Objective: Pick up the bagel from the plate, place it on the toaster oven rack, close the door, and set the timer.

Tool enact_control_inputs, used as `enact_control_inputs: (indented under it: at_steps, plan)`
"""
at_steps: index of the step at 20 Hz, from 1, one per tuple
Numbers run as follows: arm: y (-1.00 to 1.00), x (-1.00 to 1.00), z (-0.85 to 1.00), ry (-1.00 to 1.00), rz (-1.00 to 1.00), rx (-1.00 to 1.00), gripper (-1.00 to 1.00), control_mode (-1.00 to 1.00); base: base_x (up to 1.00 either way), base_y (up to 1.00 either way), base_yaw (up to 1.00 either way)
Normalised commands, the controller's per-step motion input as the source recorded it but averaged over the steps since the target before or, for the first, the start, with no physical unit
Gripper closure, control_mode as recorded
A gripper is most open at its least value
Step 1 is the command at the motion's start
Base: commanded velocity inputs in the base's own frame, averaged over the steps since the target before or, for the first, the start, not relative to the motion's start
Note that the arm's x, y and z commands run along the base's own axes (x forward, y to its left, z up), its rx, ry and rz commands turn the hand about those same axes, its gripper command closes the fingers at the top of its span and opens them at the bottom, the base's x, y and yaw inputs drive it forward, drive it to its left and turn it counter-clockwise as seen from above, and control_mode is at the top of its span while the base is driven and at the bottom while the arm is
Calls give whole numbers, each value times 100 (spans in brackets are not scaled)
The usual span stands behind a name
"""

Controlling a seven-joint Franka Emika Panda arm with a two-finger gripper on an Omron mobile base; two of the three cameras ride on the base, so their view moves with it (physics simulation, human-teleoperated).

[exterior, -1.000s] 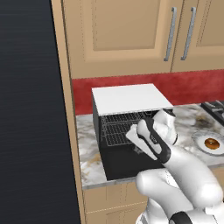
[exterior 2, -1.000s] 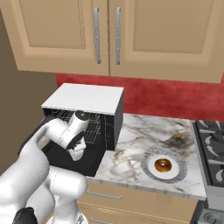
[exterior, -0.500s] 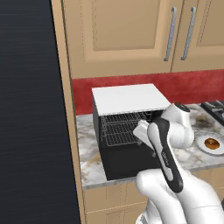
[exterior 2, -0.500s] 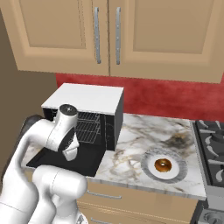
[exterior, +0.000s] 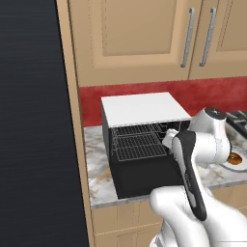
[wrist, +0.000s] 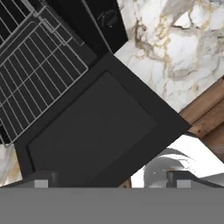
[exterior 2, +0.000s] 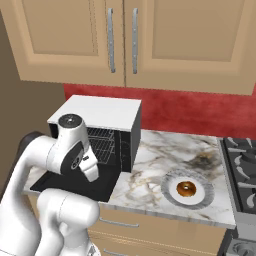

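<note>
Swinging up and away from the oven mouth since 1 second ago, the tool (wrist: 109, 183) hovers empty, fingers wide, over the open door (wrist: 94, 131). Right of the oven, the bagel (exterior 2: 186, 189) waits on its plate (exterior 2: 170, 182); rack (exterior: 137, 144) bare, every step remains.

Bare toaster oven rack (exterior: 138, 146), open oven

The toaster oven rack (wrist: 35, 65) is thin silver wire, metallic against a black interior. The door (wrist: 94, 131) lies flat, matt black and smooth, with a slightly recessed centre panel. The counter (exterior 2: 160, 155) reads as polished marble, white veined with brown and grey. At its 4 o'clock, the plate (exterior 2: 200, 197) looks smooth, pale and ceramic; the bagel (exterior 2: 186, 189) is glossy golden-brown. The cabinets (exterior: 140, 38) are matt tan wood with brushed-metal handles (exterior: 184, 37).
</note>
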Motion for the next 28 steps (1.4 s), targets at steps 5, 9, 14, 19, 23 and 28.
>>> enact_control_inputs:
  at_steps: [5, 9, 14, 19, 23, 28]
  plan:
    - [-88, 0, 0, 0, 4, -19, -100, -100, 0, 0, 0]
    - [-87, 0, 0, 0, 1, -8, -100, -100, 0, 0, 0]
    - [-92, -7, -12, 0, 2, 6, -100, -100, 0, 0, 0]
    - [-80, -14, -12, 0, 2, 10, -100, -100, 0, 0, 0]
    - [-61, -2, -2, 0, 0, 6, -100, -100, 0, 0, 0]
    - [-47, 0, -2, 0, 0, 0, -100, -100, 0, 0, 0]
